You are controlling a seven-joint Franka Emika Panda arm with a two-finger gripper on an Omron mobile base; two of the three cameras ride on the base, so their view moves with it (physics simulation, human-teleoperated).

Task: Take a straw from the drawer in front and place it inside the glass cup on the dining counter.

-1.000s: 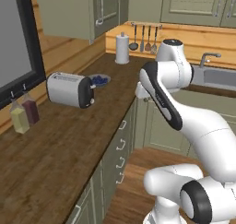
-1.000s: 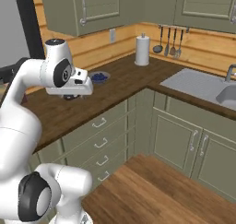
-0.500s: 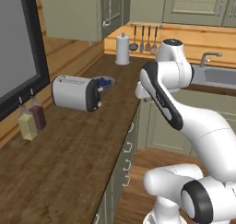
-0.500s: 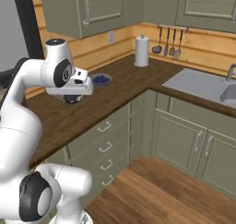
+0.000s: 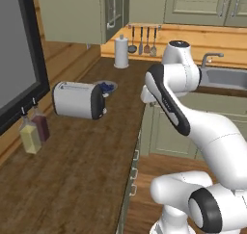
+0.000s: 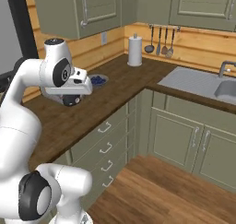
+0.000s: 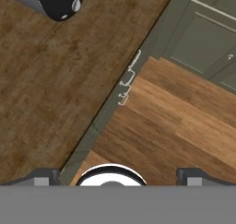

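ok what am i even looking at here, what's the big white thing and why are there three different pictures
The big white thing is a robot arm on a base that can drive, in a computer-rendered kitchen. Two cameras ride on that base, one behind the arm on each side, so they show the same wall counter from two angles. The third camera sits on the arm's hand and looks straight down: the two dark stubs at the bottom are the fingertips of its gripper, spread open and holding nothing.

On the counter stand a silver toaster, two small bottles, a plate with something blue and a paper towel roll. Utensils hang on the wall, and a sink is to the right.
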